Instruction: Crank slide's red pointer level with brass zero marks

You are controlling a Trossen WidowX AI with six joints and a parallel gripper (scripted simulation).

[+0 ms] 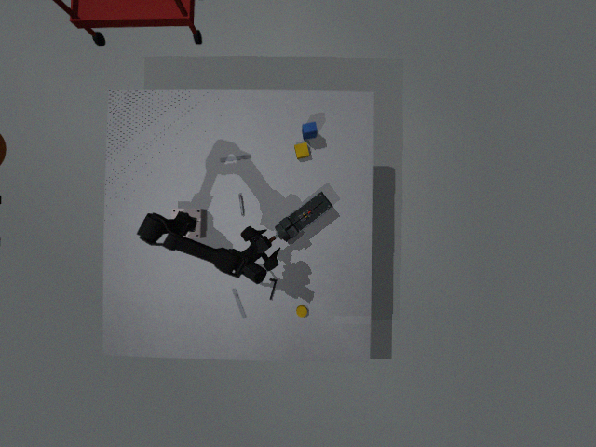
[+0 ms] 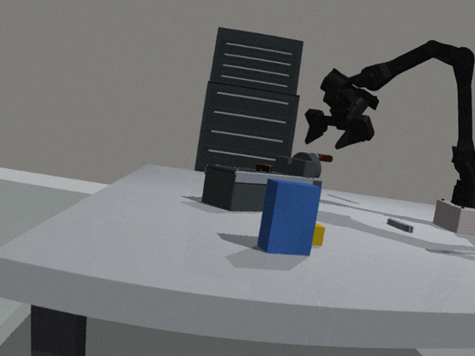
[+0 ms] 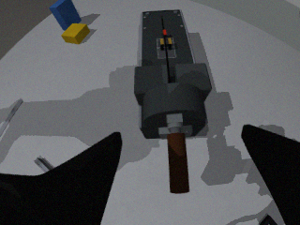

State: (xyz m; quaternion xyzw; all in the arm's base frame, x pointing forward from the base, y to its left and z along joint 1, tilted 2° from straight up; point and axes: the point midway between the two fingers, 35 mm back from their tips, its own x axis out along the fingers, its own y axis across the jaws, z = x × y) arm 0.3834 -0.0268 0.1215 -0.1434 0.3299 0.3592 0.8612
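The dark slide machine (image 1: 318,202) (image 2: 217,189) (image 3: 152,53) stands on the table. The red pointer (image 3: 164,32) sits in its slot, a little beyond the two brass zero marks (image 3: 166,42) on the side away from the crank, not level with them. The brown crank handle (image 1: 273,237) (image 2: 326,157) (image 3: 178,164) sticks out from the near end of the machine. My gripper (image 1: 272,239) (image 2: 322,145) (image 3: 183,134) is open and empty. It is above the handle, with a finger on either side of it in the wrist view; the exterior view shows a gap between fingertips and handle.
A blue block (image 1: 309,130) (image 2: 290,218) (image 3: 66,15) and a yellow block (image 1: 302,151) (image 2: 318,234) (image 3: 75,34) stand to one side of the machine. A yellow round piece (image 1: 302,311) and a dark L-shaped piece (image 1: 273,290) lie on the other side. Thin grey bars (image 1: 242,204) (image 1: 238,303) lie nearer the arm's base.
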